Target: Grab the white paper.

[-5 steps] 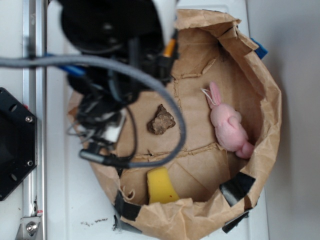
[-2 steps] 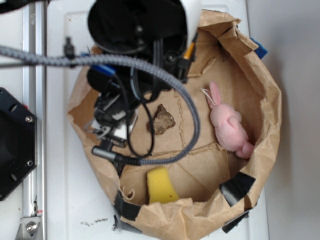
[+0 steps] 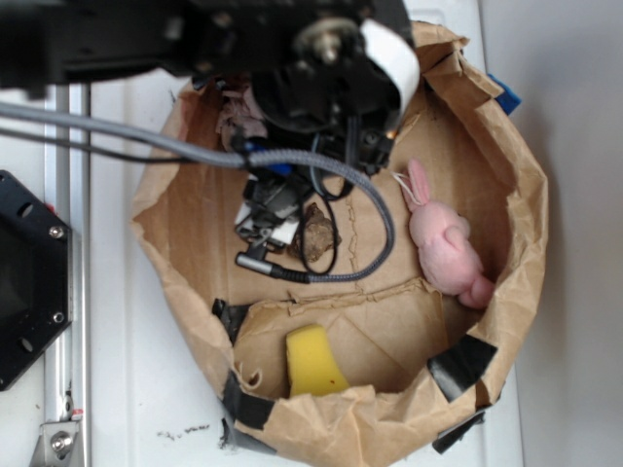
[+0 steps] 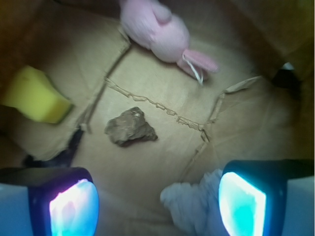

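Now hand [image 4: 157, 201] shifted right from bag edge, over white paper [image 4: 194, 204].

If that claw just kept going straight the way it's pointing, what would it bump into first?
Probably the brown cardboard floor of the paper-lined bin. The open gripper points down at bare floor, with the white paper close inside its right finger and the brown rock farther ahead. Depth is hard to judge.

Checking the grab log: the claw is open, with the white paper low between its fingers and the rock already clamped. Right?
Not quite. The wrist view shows the rock lying free on the bag floor, not clamped. The claw is open, with the white paper low between its fingers.
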Controlling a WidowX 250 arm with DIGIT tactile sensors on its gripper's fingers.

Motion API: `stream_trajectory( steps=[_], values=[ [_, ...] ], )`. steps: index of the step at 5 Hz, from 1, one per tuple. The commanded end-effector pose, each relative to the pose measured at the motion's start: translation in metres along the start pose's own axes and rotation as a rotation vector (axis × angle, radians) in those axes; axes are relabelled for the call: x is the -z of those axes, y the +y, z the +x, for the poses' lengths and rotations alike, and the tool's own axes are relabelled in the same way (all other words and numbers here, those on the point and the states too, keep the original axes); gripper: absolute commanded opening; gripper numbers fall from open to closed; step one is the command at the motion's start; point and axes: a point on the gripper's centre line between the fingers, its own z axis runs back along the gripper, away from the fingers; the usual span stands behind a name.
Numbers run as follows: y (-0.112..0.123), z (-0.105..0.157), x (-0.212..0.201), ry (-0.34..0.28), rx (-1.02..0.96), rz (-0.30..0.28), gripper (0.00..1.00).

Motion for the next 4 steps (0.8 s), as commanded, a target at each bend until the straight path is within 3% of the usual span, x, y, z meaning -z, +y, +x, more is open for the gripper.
stream_trajectory(
  steps=[1,3,4],
  values=[
    [0.0,-0.016,0.028,0.011,0.042,0.004,1.0],
    [0.009,-0.029,0.025,0.002,0.071,0.042,1.0],
    [0.015,-0.032,0.024,0.013,0.083,0.115,1.0]
  ],
)
